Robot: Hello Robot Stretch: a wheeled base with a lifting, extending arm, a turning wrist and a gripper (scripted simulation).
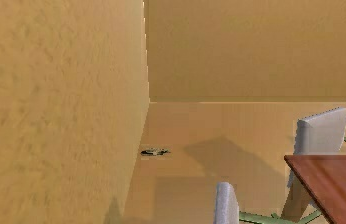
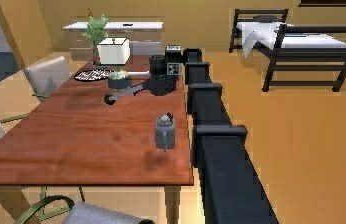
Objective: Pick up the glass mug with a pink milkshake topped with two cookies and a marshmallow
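End effector [image 2: 116,97] over brown wooden desk [image 2: 71,140], small green-topped blob [image 2: 119,76] just beyond its tip. I can't tell blob's axis, or whether anything's held.

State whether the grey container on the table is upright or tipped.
Upright: the container stands on its base on the table, its narrower dark top pointing up.

The surface [image 2: 71,135] is smooth reddish wood. The arm [image 2: 226,160] looks matt black. The wall [image 1: 51,90] is rough-textured.
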